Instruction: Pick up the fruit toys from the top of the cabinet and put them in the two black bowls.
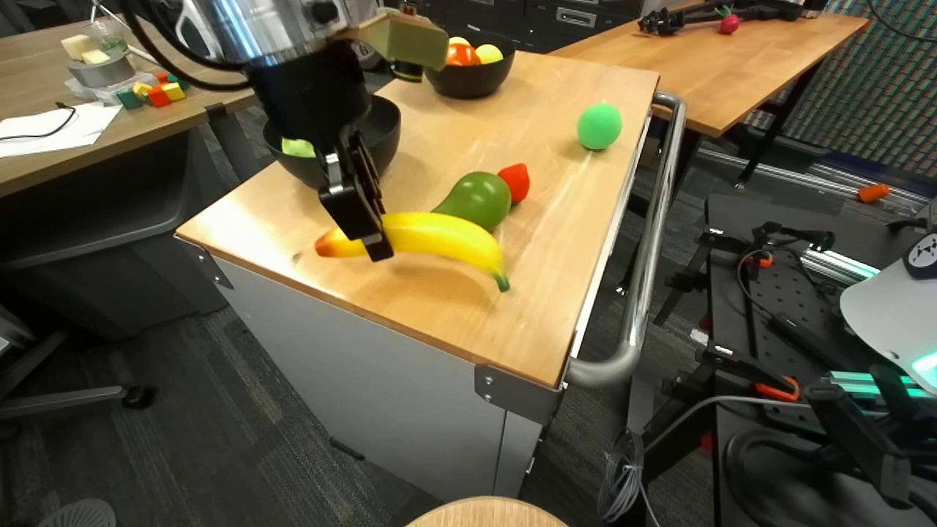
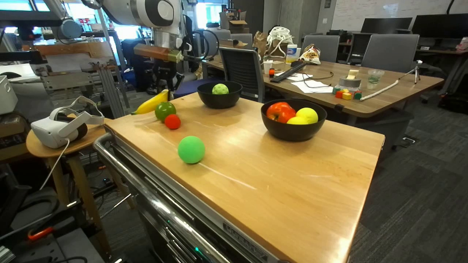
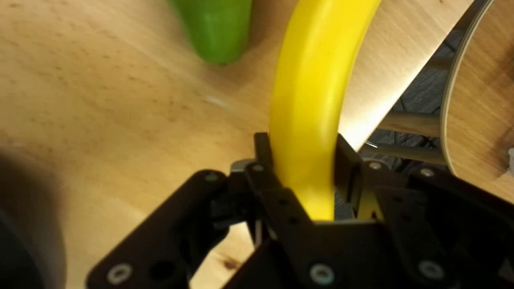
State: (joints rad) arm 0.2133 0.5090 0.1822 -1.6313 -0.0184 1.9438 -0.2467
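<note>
Yellow plastic toy banana (image 2: 150, 103), long and curved, is leftmost of the toys in an exterior view, at the left end of the light wooden worktop (image 2: 310, 175). There its green stem (image 2: 134, 113) points left and low, and its long axis climbs to the right; in the wrist view that axis runs top to bottom, leaning right at the top. Black jointed fingers (image 3: 262, 148) are clamped on it, a pad against either side, nearer the orange-red tip (image 1: 327, 246) than the stem. Next comes a glossy green plastic pear (image 2: 165, 110), just beside the banana, then a small red plastic fruit (image 2: 172, 121) just beside the pear, then a bright green round toy (image 2: 191, 149), well apart. Further right stands a round black bowl (image 2: 219, 102) holding a pale green speckled ball (image 2: 220, 88). Rightmost, a second round black bowl (image 2: 294, 131) holds a red apple-shaped toy (image 2: 280, 111) and two yellow round toys (image 2: 308, 114).
</note>
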